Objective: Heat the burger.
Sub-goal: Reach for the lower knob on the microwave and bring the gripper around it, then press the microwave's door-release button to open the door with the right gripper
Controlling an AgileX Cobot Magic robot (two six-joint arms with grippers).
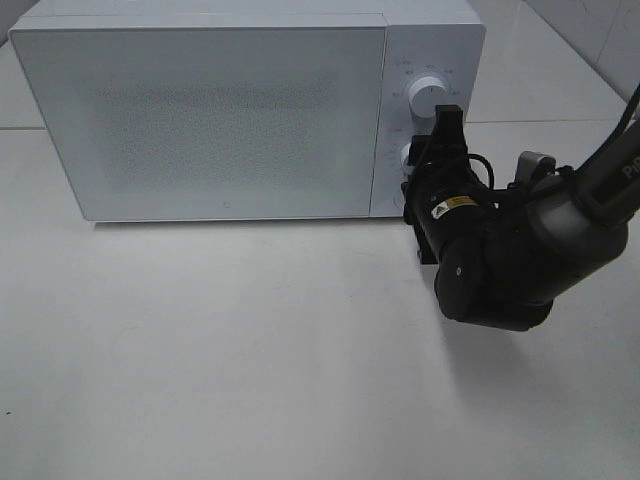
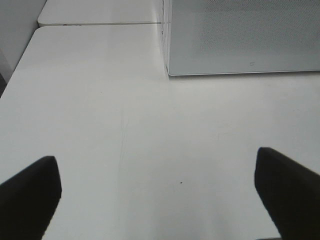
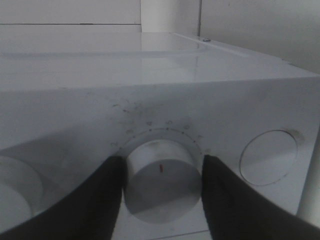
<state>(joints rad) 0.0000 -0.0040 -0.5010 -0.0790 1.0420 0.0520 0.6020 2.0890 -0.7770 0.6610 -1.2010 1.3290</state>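
The burger is out of view. A white microwave (image 1: 200,110) stands at the back of the table with its door shut. My right gripper (image 1: 428,150) reaches to its control panel and is shut on the lower knob (image 3: 160,175), one dark finger (image 3: 107,200) against each side of it. The knob's red mark points straight toward the dial scale above it in the right wrist view. My left gripper (image 2: 160,200) is open over bare tabletop, near the microwave's front left corner (image 2: 170,72); it does not show in the high view.
The upper knob (image 1: 427,92) sits above my right gripper on the panel. A round button (image 3: 267,157) lies beside the held knob. The white table (image 1: 250,350) stretches in front of the microwave. My right arm (image 1: 520,260) hangs over the table's right side.
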